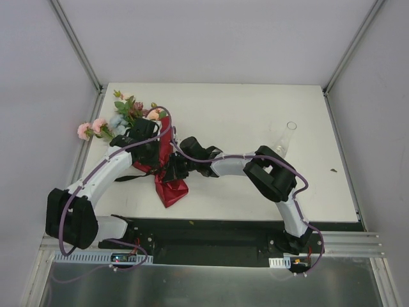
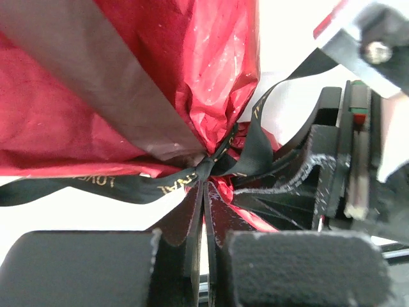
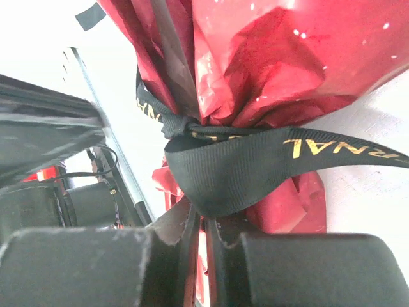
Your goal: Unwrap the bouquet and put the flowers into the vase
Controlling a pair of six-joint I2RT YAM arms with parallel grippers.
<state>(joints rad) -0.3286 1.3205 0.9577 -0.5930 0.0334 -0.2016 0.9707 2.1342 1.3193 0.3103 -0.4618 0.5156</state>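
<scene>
"At the near edge of the table [image 1: 243, 115], what is going on?"

"Both arms are reaching in from their bases toward the bouquet [image 1: 171, 189]. It is lying flat on the left half of the table, close to the middle."

"Which way is it pointing?"

"Its long axis is running from near to far and leaning left. The twisted red paper tail is pointing back at the arms, and the flowers [image 1: 121, 118] are fanning out toward the far left corner."

"And the grippers?"

"The right gripper [image 3: 203, 220] is pinching a loop of the black ribbon [image 3: 243, 166] just below the knot, jaws nearly together. The left gripper [image 2: 204, 198] is moving above the bouquet with its jaws pressed together. I cannot tell whether any ribbon is caught between them."

"Where is the vase [image 1: 285, 137] standing?"

"Farther back on the right half, well apart from the bouquet."

"And the surroundings?"

"The table is showing a plain white top. White panels [image 1: 211, 38] are closing it in behind and on both sides, with metal posts [image 1: 77, 45] rising at the far corners."
</scene>
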